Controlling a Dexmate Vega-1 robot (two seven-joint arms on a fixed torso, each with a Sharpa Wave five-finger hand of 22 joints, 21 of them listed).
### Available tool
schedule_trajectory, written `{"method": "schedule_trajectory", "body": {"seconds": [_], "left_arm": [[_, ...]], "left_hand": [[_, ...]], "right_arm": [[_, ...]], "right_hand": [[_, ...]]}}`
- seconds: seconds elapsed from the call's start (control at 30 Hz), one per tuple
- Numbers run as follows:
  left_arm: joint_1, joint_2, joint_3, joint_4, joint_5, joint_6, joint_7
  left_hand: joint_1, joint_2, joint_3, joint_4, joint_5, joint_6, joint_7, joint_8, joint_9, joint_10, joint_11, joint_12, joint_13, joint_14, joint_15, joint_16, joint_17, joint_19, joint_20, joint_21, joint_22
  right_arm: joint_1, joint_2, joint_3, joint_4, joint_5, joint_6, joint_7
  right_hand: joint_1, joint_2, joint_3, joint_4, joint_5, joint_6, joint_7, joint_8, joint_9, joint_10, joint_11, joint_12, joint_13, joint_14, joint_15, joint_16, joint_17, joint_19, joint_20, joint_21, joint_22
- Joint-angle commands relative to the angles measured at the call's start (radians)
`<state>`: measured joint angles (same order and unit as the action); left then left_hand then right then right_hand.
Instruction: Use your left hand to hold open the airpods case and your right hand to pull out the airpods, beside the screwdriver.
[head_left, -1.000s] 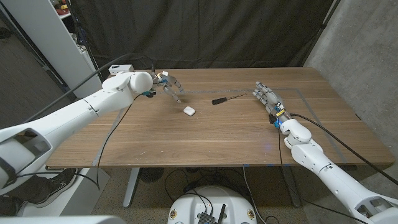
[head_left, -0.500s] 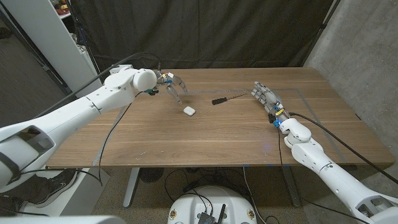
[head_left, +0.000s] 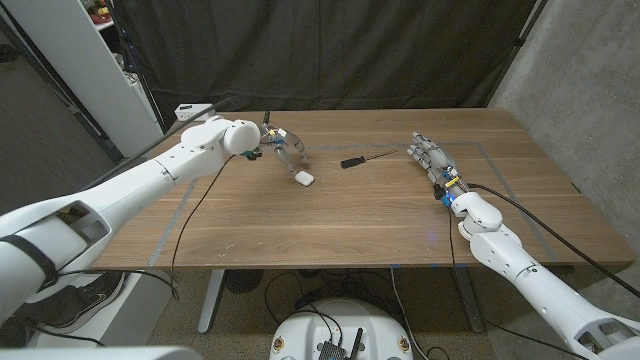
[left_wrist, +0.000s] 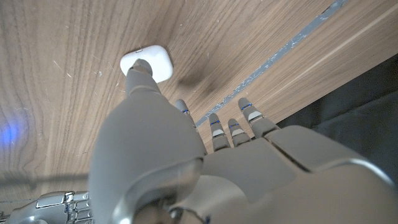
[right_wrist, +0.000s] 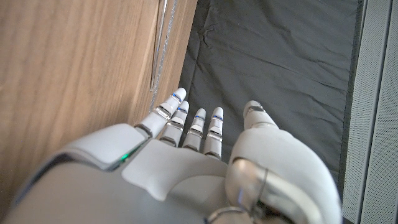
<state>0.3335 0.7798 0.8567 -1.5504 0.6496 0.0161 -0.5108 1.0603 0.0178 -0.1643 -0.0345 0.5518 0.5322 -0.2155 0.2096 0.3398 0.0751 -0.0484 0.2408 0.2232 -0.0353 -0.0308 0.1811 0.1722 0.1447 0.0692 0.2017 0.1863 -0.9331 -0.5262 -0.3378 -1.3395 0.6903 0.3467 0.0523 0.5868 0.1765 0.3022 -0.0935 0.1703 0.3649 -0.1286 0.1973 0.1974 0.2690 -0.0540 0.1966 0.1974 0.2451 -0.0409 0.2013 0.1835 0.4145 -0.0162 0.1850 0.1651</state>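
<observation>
Brown wooden table: small white rounded airpods case, lid closed, left of black-handled screwdriver; spread left hand nearer, thumb tip at the case; right hand open, just right of the screwdriver's tip.

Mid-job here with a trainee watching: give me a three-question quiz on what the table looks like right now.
1. True or false: the AirPods case lid is shut.
2. The left hand is: A) lifting the case, B) reaching over it, thumb tip at it, C) far from it.
3. What lies between the case and the right hand?

Key: 1 true; 2 B; 3 the screwdriver.
</observation>
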Motion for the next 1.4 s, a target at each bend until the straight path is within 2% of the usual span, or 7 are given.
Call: {"method": "schedule_trajectory", "body": {"seconds": [0.03,0.43,0.6,0.8,0.83,1.0,1.4], "left_arm": [[-0.027,-0.058,0.032,0.085,0.019,-0.052,0.002],[-0.054,-0.094,0.075,0.111,0.055,-0.03,-0.043],[-0.061,-0.103,0.089,0.128,0.062,-0.036,-0.046],[-0.071,-0.109,0.108,0.148,0.077,-0.055,-0.044],[-0.071,-0.11,0.108,0.149,0.075,-0.055,-0.044],[-0.06,-0.101,0.1,0.142,0.066,-0.056,-0.031],[0.026,-0.025,0.004,0.02,0.003,-0.029,0.061]], "left_hand": [[0.011,0.005,-0.011,0.0,0.006,0.014,-0.002,0.006,0.0,0.008,-0.002,0.006,-0.001,0.006,-0.009,0.003,0.002,0.003,-0.003,0.007,0.002],[0.005,0.008,-0.03,0.007,0.009,-0.006,0.011,-0.012,-0.017,-0.026,0.012,-0.008,-0.002,-0.02,0.003,-0.004,0.003,-0.01,0.001,0.003,0.003],[0.01,0.013,-0.036,0.007,0.011,0.032,0.017,0.0,-0.025,-0.029,0.013,-0.009,-0.002,-0.023,0.003,-0.003,0.003,-0.012,0.002,0.004,0.003],[0.029,0.041,-0.045,0.008,0.016,0.172,0.047,0.043,-0.036,-0.03,0.013,-0.007,-0.004,-0.026,0.003,-0.001,0.002,-0.013,0.002,0.005,0.003],[0.034,0.049,-0.047,0.008,0.017,0.205,0.069,0.055,-0.032,-0.029,0.012,-0.007,-0.004,-0.026,0.002,-0.001,0.002,-0.013,0.002,0.006,0.002],[0.063,0.061,-0.061,-0.001,0.013,0.311,0.117,0.117,0.006,-0.013,0.006,-0.001,-0.005,-0.019,-0.004,0.002,0.001,-0.009,0.001,0.008,0.002],[0.119,0.078,-0.077,-0.018,0.003,0.396,0.121,0.214,0.099,0.077,-0.015,0.029,-0.001,0.07,-0.033,0.016,0.002,0.033,0.001,0.026,0.008]], "right_arm": [[-0.008,0.001,0.01,0.004,0.011,0.001,-0.004],[-0.014,0.001,0.014,0.012,0.02,0.009,0.005],[-0.019,0.003,0.016,0.015,0.016,0.019,0.003],[-0.031,0.004,0.02,0.005,0.011,0.027,-0.013],[-0.033,0.005,0.021,0.003,0.012,0.028,-0.016],[-0.038,0.006,0.025,-0.003,0.01,0.03,-0.028],[-0.024,0.011,0.014,0.006,0.005,0.026,-0.018]], "right_hand": [[-0.011,-0.001,0.007,0.0,0.007,0.013,0.001,0.003,0.005,0.009,-0.001,0.006,0.005,0.002,-0.079,0.006,0.005,-0.001,0.003,0.005,0.005],[-0.012,-0.001,0.007,0.0,0.007,0.014,0.0,0.003,0.005,0.012,0.002,0.007,0.005,0.004,-0.08,0.006,0.005,-0.002,0.004,0.005,0.005],[-0.013,-0.001,0.008,0.0,0.007,0.017,0.002,0.004,0.005,0.013,-0.001,0.007,0.005,0.004,-0.081,0.006,0.005,-0.003,0.003,0.005,0.005],[-0.013,-0.001,0.008,0.0,0.007,0.017,0.002,0.004,0.005,0.014,0.003,0.007,0.005,0.004,-0.081,0.006,0.005,-0.003,0.003,0.005,0.005],[-0.013,-0.001,0.008,0.0,0.007,0.018,0.003,0.004,0.005,0.014,0.002,0.007,0.005,0.004,-0.08,0.006,0.005,-0.003,0.003,0.005,0.005],[-0.013,-0.001,0.008,-0.001,0.007,0.018,0.004,0.004,0.005,0.017,0.006,0.008,0.005,0.005,-0.081,0.007,0.004,-0.002,0.003,0.006,0.005],[-0.014,-0.001,0.009,-0.001,0.007,0.02,0.004,0.004,0.005,0.018,0.003,0.007,0.005,0.005,-0.081,0.007,0.005,-0.002,0.003,0.006,0.005]]}}
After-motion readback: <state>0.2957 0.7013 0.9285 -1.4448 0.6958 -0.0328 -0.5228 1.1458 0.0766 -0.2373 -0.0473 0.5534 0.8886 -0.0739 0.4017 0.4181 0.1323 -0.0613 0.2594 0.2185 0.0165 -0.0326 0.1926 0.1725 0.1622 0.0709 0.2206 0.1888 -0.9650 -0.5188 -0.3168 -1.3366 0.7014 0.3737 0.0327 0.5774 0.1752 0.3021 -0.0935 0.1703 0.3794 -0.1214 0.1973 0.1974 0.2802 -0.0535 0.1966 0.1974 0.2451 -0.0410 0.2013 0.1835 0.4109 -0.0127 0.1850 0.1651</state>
